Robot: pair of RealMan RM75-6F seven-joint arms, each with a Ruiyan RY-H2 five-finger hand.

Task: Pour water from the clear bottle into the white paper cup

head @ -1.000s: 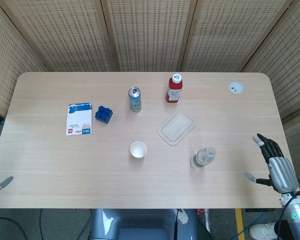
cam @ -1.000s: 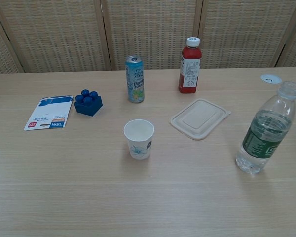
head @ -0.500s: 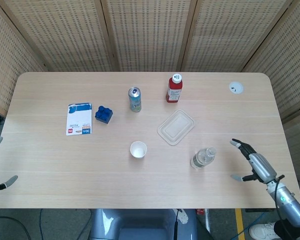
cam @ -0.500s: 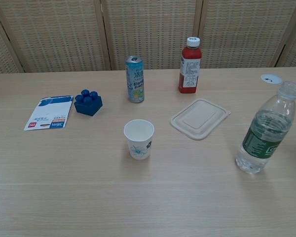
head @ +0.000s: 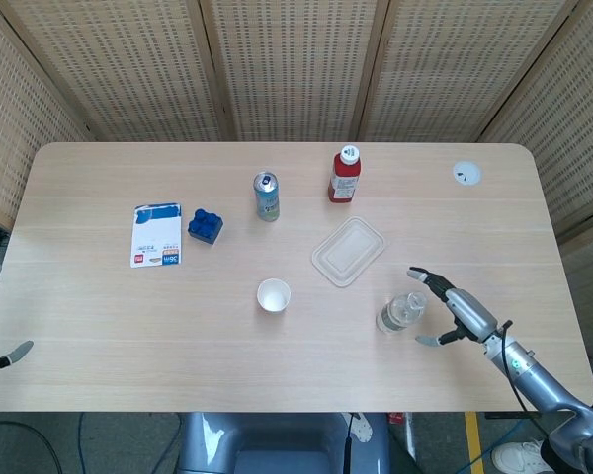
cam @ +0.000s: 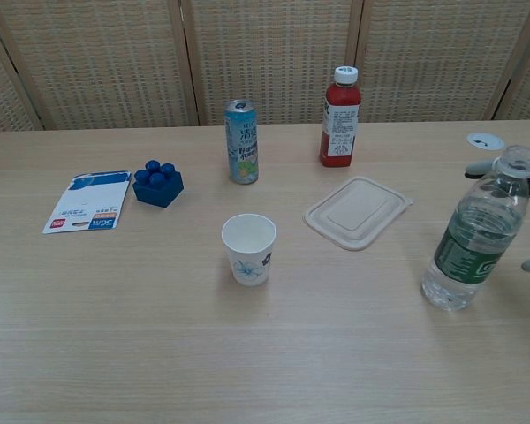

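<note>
Tabletop (head: 99, 326): a pale wooden surface on which all the things are carried; woven screens are seen behind it.
Right robot hand (head: 453, 314): seen in the head view just beside the clear bottle, on its right; the fingers are spread and nothing is grasped. No contact with the bottle can be made out. In the chest view only fingertips are shown at the right edge.
Left robot hand (head: 5, 357): only a sliver is shown at the left edge of the head view, well apart from everything; whether it is released or clenched cannot be told.
Clear bottle (cam: 480, 231): stood upright at the front right of the tabletop, uncapped as far as can be seen, with a green label and water inside.
Plastic lid (cam: 358, 212): laid flat between the bottle and the red drink bottle (cam: 339, 118).
Drink can (cam: 241, 142): stood upright behind the cup.
Card packet (cam: 89, 201): laid flat at the left, with a blue block (cam: 157, 184) just beside it.
White paper cup (cam: 249, 250): stood upright and open near the middle, well apart from the bottle; no water can be seen in it.
Progress: judged to be at the very start. The bottle is not yet grasped. Grasping, lifting, carrying to the cup and tipping are all left to be done.
</note>
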